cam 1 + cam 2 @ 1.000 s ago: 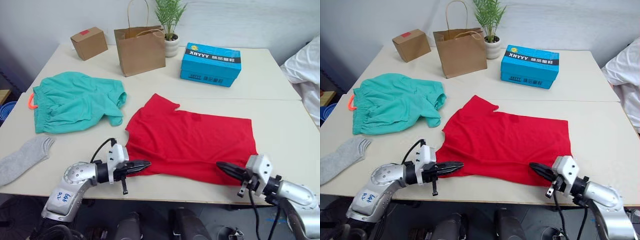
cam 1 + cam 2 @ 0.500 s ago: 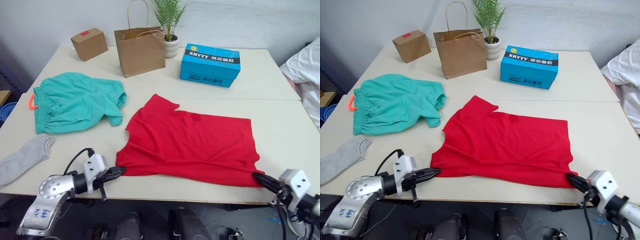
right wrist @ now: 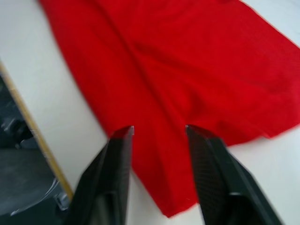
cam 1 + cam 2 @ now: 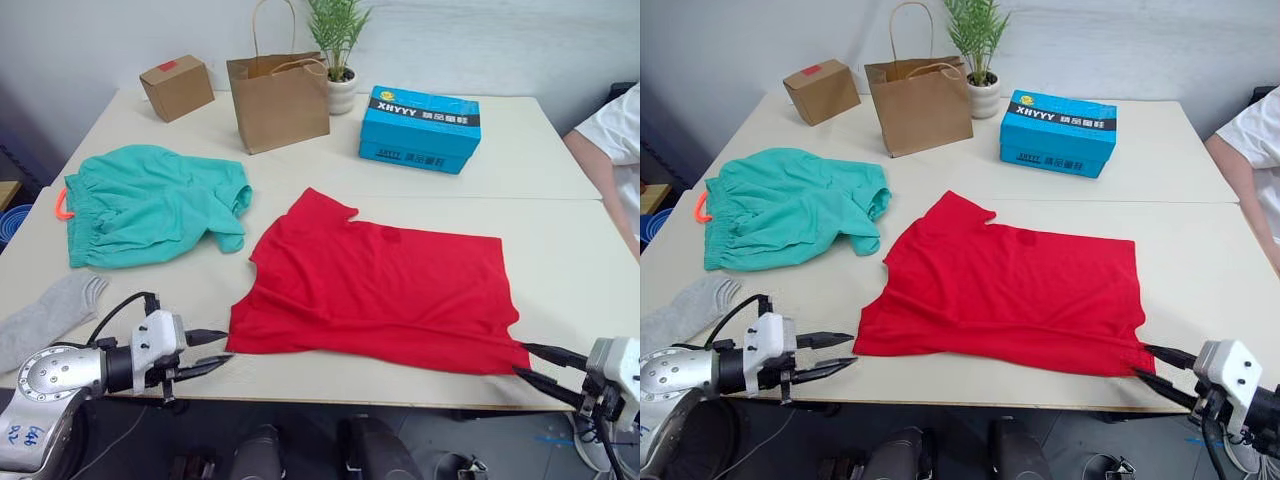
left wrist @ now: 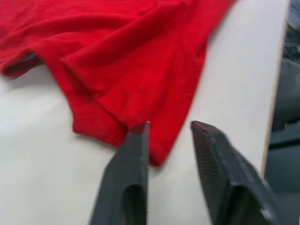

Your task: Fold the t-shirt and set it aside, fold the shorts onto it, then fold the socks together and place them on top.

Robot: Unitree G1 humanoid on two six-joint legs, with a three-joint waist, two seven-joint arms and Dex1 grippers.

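Note:
The red t-shirt (image 4: 380,285) lies folded in half on the middle of the table, its long edge toward the front. My left gripper (image 4: 212,348) stands open just off the shirt's front left corner (image 5: 117,136), fingers apart and holding nothing. At the front right corner (image 3: 183,197) my right gripper (image 4: 538,365) is open too, tips level with the shirt's edge. The teal-green shorts (image 4: 150,205) lie crumpled at the left with an orange drawstring (image 4: 62,205). A light grey sock (image 4: 45,318) rests at the table's front left.
At the back stand a small cardboard box (image 4: 176,86), a brown paper bag (image 4: 278,98), a potted plant (image 4: 340,50) and a blue shoe box (image 4: 422,128). A person's arm (image 4: 605,160) shows at the right edge. The table's front edge (image 4: 380,385) runs just in front of both grippers.
Both grippers have drawn back outward toward the table's front edge and opened, letting go of the shirt's front corners. The shirt's front edge now lies flat.

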